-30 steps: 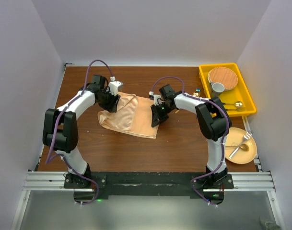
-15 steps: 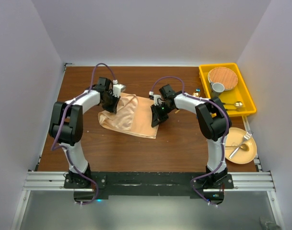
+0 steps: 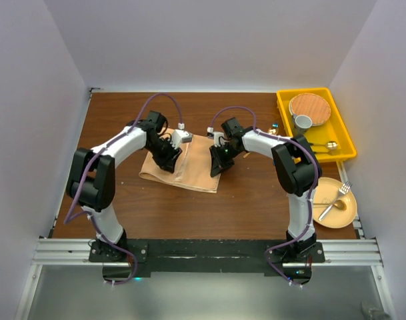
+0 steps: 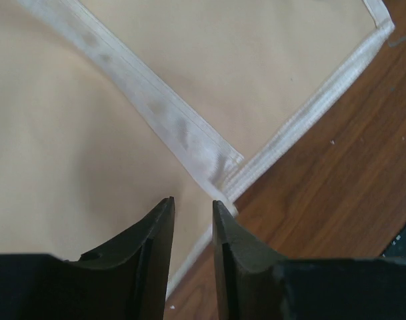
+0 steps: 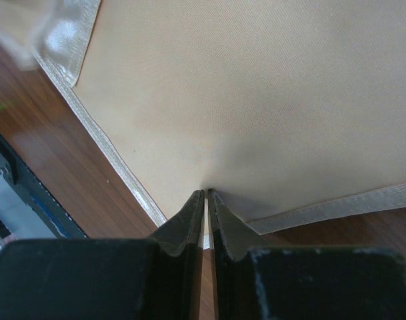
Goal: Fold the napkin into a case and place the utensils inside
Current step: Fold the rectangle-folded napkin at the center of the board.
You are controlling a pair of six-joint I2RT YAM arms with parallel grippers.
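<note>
Left tool (image 3: 171, 160): a second ago it sat at the far-left corner of the napkin (image 3: 193, 172), where the cloth stood up in a crumpled hump. It has since swung in toward the right tool (image 3: 219, 160) and now hangs low over the cloth's left half.

- Hump gone. Napkin now lies flat on the counter (image 3: 243, 207) between and under the two tools, in layers.
- Wrist view, left: a hemmed edge (image 4: 156, 110) of the upper layer runs slantwise just ahead of the fingertips, crossing a lower layer whose corner shows ahead and to the right.
- Left jaws stand a little apart, with nothing between them. Cloth lies below and ahead of the tips; cannot tell if they touch it.
- Judgement: the flap has just been let go, after being carried over and laid down.

Right tool: same place throughout.

- Jaws pressed almost together on the napkin's near-right edge.
- The cloth dimples right at the tips, so it reads as a pinch holding that side down as an anchor.

Meaning for the task:

- One fold looks laid.
- The cloth is a broad, slightly skewed rectangle, not yet a narrow case. More folding is due.
- The upper layer may slip on the satin now that it is released.

Utensils (image 3: 331, 210): untouched on the plate (image 3: 349, 215), well apart from the right tool, on its outer near side.
</note>
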